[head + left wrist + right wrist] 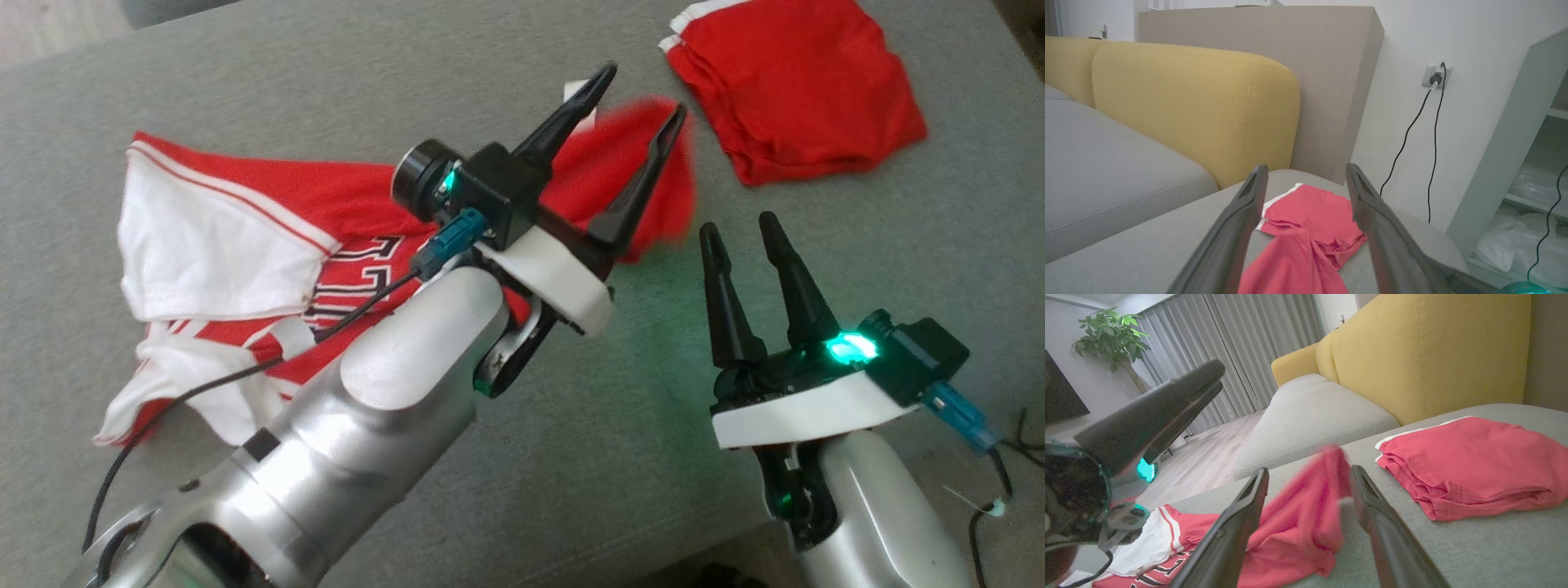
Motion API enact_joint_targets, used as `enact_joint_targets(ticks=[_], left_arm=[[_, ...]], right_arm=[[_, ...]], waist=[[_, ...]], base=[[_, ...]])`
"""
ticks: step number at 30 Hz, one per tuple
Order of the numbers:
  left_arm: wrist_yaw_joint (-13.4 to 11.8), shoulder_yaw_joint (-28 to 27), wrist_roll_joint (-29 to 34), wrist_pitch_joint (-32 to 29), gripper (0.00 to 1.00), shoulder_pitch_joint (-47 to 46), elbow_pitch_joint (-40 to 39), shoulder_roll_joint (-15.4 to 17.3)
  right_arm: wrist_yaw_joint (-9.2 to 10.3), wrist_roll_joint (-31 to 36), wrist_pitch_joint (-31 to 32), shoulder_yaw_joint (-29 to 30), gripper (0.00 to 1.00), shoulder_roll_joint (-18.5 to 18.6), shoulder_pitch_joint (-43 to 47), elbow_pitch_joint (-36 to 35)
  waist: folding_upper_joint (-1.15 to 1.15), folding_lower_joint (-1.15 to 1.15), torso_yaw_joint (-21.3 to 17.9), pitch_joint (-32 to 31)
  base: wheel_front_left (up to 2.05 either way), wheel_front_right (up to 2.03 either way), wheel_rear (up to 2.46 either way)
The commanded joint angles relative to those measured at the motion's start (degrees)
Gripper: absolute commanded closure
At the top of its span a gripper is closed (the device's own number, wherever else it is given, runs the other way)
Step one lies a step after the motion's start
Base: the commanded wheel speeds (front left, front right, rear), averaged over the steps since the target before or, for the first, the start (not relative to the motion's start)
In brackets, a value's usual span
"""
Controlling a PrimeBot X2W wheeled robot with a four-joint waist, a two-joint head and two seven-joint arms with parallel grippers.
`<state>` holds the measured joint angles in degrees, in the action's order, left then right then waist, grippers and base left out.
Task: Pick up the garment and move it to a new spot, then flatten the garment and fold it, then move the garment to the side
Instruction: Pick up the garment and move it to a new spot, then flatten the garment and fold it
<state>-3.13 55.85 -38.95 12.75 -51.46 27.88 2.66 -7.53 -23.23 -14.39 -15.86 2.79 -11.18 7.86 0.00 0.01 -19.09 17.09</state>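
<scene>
The head camera looks steeply down from above onto the grey sofa seat, near enough that its weave shows. The left wrist camera sits low over the seat. It looks along the fingers of the left hand toward the seat's far edge, the yellow backrest and a wall socket. The right wrist camera is just as low and faces along the right hand toward the same backrest and the curtains. All three views share the folded red garment at the seat's far right corner and one end of the red jersey.
</scene>
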Motion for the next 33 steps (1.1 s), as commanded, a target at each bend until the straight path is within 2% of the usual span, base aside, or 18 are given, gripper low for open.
enact_joint_targets(ticks=[1, 5, 10, 19, 26, 33], left_arm=[[-0.4, -1.3, -0.3, 0.6, 0.0, -2.3, -1.0, 0.2], [-0.6, -0.9, -0.4, 1.4, 0.0, -1.8, 2.0, 0.2], [-1.1, -4.1, -0.3, 2.1, 0.0, 0.9, 3.8, 1.7], [-4.0, -14.3, 5.3, 2.2, 0.0, 14.5, -4.2, 8.1], [-5.1, -23.2, 7.5, 2.2, 0.0, 29.2, -11.5, 12.0], [-3.9, -27.0, 9.9, 2.2, 0.0, 34.0, -14.1, 11.8]], right_arm=[[0.04, -0.5, -0.6, -0.9, 0.0, 0.1, -1.1, -2.3], [0.04, 0.3, -0.6, -0.6, 0.0, 0.1, -0.7, -2.0], [0.04, 1.5, -0.6, 0.5, 0.0, 0.1, 0.0, -1.7], [0.04, 4.1, -0.6, 3.7, 0.0, 0.1, 2.9, -0.6], [0.04, 4.5, -0.6, 3.9, 0.0, 0.1, 4.3, -0.1], [0.04, 4.7, -0.6, 2.9, 0.0, 0.1, 3.8, 0.2]], waist=[[0.0, -0.01, 0.9, -0.2], [0.0, -0.01, 3.6, -1.2], [0.0, -0.01, 8.0, -3.2], [0.0, -0.01, 17.0, -7.2], [0.0, -0.01, 19.8, -8.9], [0.0, -0.01, 19.3, -8.2]], base=[[0.0, 0.0, 0.0], [0.0, 0.0, 0.0], [0.0, 0.0, 0.0], [0.0, 0.0, 0.0], [0.0, 0.0, 0.0], [0.0, 0.0, 0.0]])
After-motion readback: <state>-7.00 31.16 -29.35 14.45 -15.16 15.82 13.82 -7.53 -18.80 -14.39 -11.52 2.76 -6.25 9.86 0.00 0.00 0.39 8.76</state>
